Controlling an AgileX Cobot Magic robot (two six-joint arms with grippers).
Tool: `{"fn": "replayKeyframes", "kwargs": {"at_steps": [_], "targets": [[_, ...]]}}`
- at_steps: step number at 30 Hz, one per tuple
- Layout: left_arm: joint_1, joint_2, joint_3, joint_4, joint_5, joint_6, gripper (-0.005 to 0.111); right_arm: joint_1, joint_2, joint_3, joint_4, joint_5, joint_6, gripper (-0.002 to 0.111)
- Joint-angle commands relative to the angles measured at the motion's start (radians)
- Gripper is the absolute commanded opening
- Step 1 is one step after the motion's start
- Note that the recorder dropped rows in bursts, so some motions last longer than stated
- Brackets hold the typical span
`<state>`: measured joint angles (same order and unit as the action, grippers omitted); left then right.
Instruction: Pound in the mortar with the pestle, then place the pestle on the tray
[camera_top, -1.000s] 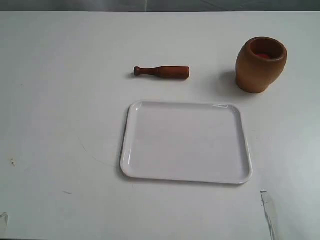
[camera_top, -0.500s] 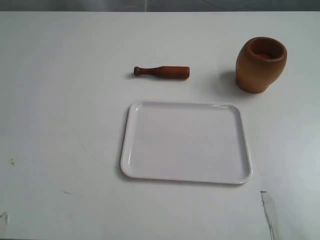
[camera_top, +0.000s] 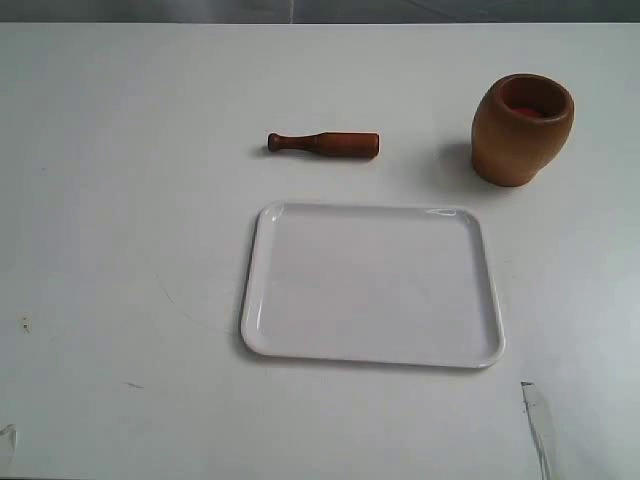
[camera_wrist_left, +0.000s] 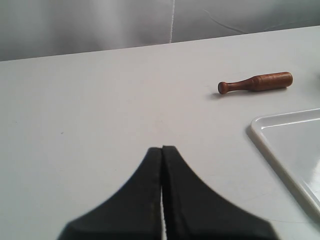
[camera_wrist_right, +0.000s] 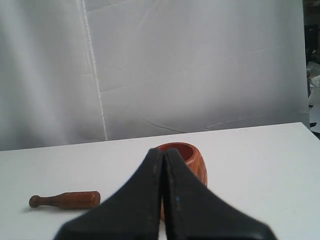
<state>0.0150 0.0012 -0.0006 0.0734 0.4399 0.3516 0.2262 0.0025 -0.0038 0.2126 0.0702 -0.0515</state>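
pestle (camera_wrist_left: 256, 82) flat, well apart from left pincer (camera_wrist_left: 162, 148)

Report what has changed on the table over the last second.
Nothing visibly changed. The pestle lies apart from the tray, the mortar stands upright, and the left gripper and right gripper are shut and empty.

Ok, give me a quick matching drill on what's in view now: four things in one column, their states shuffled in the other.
1 pestle
2 mortar
3 tray
4 left gripper

A standing upright
B shut, holding nothing
C lying on its side
D white, low rim

Pairs: 1-C, 2-A, 3-D, 4-B
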Motion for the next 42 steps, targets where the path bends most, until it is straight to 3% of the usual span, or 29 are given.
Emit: {"fn": "replayKeyframes", "kwargs": {"at_steps": [1,8,15,19,27,34,42], "targets": [[-0.008,-0.001,0.001,-0.007,-0.003,-0.008,0.000,-0.007,-0.002,0.004,0.008,-0.013,0.004,0.000],[-0.008,-0.001,0.001,-0.007,-0.003,-0.008,0.000,-0.007,-0.002,0.004,0.020,-0.030,0.007,0.000],[-0.008,-0.001,0.001,-0.007,-0.003,-0.008,0.000,-0.006,-0.002,-0.042,0.226,-0.283,0.014,0.000],[-0.008,-0.001,0.001,-0.007,-0.003,-0.008,0.000,-0.006,-0.002,-0.178,0.153,-0.280,0.016,0.000],[-0.008,-0.001,0.001,-0.007,-0.003,-0.008,0.000,-0.006,-0.002,-0.434,-0.179,-0.194,0.015,0.000],[-0.008,-0.001,0.001,-0.007,-0.003,-0.008,0.000,-0.006,0.158,-0.559,-0.181,-0.016,-0.051,0.000],[-0.008,-0.001,0.001,-0.007,-0.003,-0.008,0.000,-0.006,0.485,-0.570,-0.180,-0.065,-0.155,0.000]]}}
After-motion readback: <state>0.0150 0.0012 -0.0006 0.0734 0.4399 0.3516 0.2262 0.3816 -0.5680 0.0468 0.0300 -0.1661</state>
